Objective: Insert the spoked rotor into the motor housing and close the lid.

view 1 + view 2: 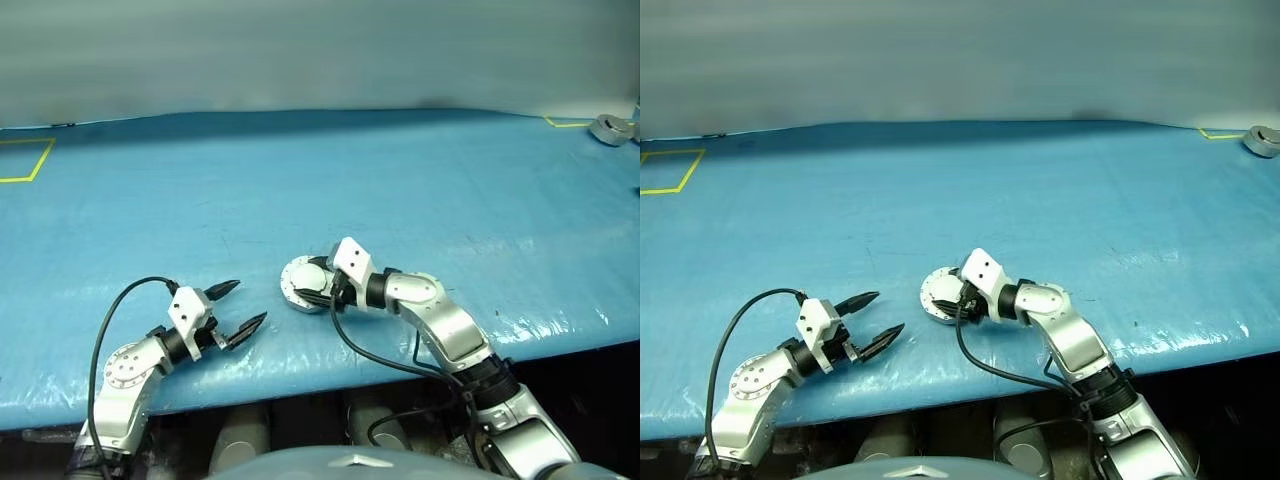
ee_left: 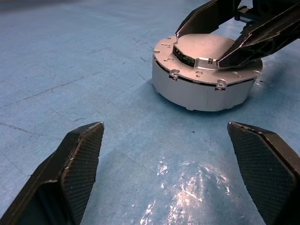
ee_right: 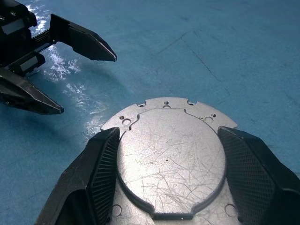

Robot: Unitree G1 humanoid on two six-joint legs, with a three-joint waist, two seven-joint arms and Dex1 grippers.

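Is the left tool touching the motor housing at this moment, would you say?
No. The left tool hangs open over the blue table, apart from the motor housing.

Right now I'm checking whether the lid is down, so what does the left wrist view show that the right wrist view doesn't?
Left wrist view alone: the motor housing's pale side wall, resting flat on the blue table cover, with a thin dark seam under its top plate.

Right wrist view alone: the lid's scratched top face from above, a raised centre panel and small holes round the rim.

Both: the closed assembly, with the right gripper over its top, one finger each side, and the left gripper open beside it, apart from it.
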